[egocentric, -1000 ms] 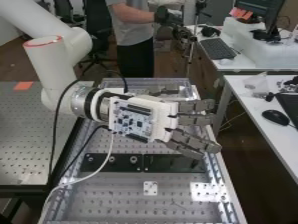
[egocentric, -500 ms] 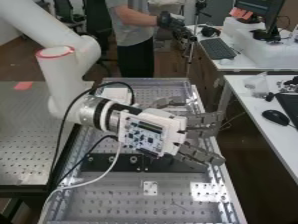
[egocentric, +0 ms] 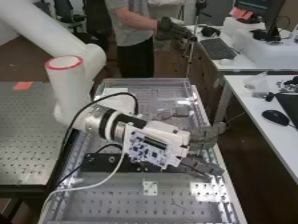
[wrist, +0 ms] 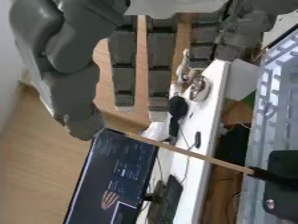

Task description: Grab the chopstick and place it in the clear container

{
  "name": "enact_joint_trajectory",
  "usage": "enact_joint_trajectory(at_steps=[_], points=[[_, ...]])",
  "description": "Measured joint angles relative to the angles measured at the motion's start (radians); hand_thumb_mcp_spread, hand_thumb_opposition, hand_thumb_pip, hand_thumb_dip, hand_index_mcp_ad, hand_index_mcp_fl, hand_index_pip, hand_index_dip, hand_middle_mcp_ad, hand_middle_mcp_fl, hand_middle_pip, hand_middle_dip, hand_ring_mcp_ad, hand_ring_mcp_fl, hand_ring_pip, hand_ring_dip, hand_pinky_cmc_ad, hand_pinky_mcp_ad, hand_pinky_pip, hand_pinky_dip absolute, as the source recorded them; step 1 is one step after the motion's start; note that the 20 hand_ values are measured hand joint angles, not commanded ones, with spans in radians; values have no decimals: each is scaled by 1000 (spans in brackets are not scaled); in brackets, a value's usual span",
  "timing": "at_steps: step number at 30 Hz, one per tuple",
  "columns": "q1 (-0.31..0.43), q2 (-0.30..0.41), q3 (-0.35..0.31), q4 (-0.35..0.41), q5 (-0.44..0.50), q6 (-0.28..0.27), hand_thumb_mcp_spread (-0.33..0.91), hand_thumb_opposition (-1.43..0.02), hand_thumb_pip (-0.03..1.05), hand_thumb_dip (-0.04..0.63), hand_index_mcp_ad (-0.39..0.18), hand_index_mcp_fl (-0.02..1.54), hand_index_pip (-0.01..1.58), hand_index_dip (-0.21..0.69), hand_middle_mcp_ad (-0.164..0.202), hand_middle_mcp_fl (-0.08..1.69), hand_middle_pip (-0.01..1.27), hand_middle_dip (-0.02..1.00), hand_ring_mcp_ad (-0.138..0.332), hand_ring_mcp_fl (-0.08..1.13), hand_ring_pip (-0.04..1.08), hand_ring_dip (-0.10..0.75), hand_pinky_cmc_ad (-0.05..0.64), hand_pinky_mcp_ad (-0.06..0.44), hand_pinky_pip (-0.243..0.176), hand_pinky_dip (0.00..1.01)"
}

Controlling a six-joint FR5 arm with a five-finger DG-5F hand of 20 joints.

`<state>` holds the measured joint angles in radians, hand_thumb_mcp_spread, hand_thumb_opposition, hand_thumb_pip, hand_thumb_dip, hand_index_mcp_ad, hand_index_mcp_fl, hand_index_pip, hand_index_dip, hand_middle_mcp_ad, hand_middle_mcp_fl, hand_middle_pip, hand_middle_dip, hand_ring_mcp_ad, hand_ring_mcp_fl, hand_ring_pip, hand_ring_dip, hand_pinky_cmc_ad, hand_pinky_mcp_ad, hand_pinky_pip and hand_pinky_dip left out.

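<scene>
**My dark grey hand (egocentric: 203,134) is not yet holding the thin, light-brown wooden chopstick (wrist: 199,156)**

In the wrist view, the tip of my thick grey thumb (wrist: 74,95) is near one end of the chopstick. The chopstick stands up from the black holder, and it runs slanting from the thumb in front of the black monitor (wrist: 110,170) and the white desk (wrist: 211,90). Its other end is dark and meets a flat black plate (wrist: 283,160) with a screw. In the high view, my hand is above the grey metal bench with many small holes (egocentric: 120,202), and its fingers point towards the desk side. The green-free white circuit board (egocentric: 148,149) sits on the back of my hand.
</scene>
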<state>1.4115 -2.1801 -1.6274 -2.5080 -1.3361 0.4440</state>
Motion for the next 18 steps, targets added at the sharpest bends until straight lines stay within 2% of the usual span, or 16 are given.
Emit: enact_joint_trajectory(at_steps=[15, 18], points=[[10, -46, 26, -28, -20, 32, 393, -785, 618, 290, -117, 702, 108, 260, 44, 677, 108, 623, 183, 82, 98, 164, 278, 199, -105, 129], [11, -57, 40, -36, -26, 42, 429, -785, 618, 290, -120, 709, 101, 260, 40, 682, 108, 623, 180, 94, 101, 164, 278, 199, -105, 129]])
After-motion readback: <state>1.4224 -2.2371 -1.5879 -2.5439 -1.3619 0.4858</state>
